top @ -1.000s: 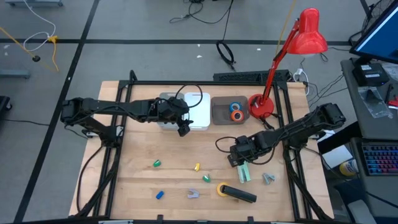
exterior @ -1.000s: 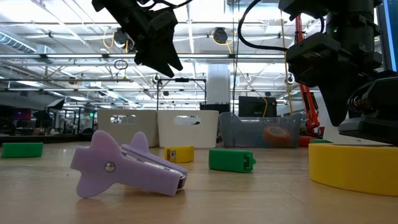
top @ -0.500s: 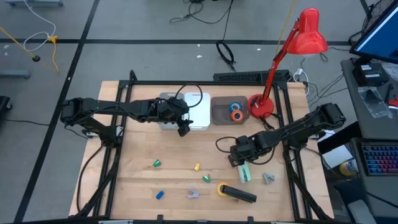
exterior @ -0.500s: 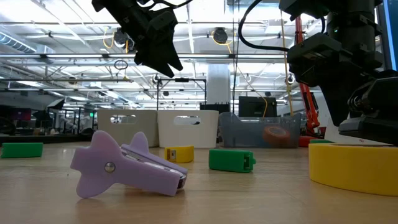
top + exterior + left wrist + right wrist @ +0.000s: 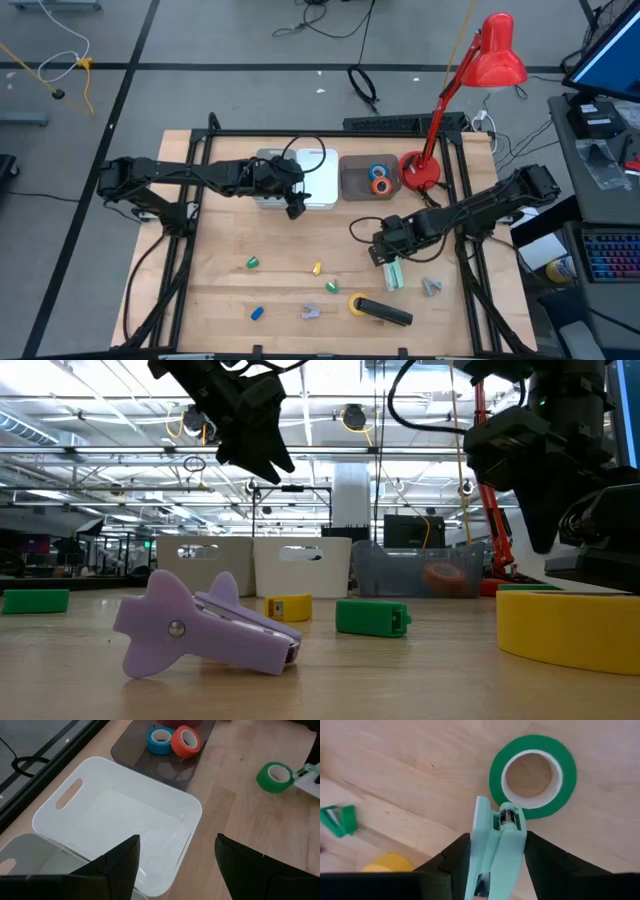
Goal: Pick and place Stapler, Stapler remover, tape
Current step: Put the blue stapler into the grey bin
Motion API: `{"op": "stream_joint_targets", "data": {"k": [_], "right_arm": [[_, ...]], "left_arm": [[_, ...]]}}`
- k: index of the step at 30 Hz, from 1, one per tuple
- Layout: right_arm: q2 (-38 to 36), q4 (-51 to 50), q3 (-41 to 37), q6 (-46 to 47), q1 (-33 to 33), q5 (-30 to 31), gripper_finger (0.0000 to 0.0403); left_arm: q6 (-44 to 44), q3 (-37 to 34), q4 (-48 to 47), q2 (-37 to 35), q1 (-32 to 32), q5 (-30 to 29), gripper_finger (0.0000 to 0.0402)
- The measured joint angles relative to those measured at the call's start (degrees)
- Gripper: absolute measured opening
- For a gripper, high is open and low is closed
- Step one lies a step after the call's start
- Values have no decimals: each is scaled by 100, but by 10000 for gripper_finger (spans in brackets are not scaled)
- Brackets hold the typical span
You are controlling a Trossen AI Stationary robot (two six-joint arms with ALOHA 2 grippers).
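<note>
The right pincer (image 5: 496,870), closed around the mint-green stapler (image 5: 495,845) beside the green tape roll (image 5: 533,776) on the bench (image 5: 300,250), has just lifted slightly; left pincer (image 5: 175,862) waits open.

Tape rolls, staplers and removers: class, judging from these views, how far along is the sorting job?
Done: the blue tape roll and orange tape roll lie in the grey tray.

In hand: the right gripper is closed on the mint-green stapler, beside the green tape roll.

Left: the yellow tape roll, black stapler and lilac staple remover lie on the table. The left gripper hangs open above the empty white bin.
</note>
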Motion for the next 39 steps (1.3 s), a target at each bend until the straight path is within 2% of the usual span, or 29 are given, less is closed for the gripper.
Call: {"op": "stream_joint_targets", "data": {"k": [15, 25, 39], "right_arm": [[-926, -17, -3, 210, -292, 465, 153], [-931, 424, -3, -439, -759, 467, 152], [-929, 1572, -3, -1545, -1541, 433, 149]], "left_arm": [[-9, 0, 457, 0, -3, 8, 257], [-50, 0, 577, 0, -5, 10, 257], [-743, 0, 577, 0, -5, 67, 257]]}}
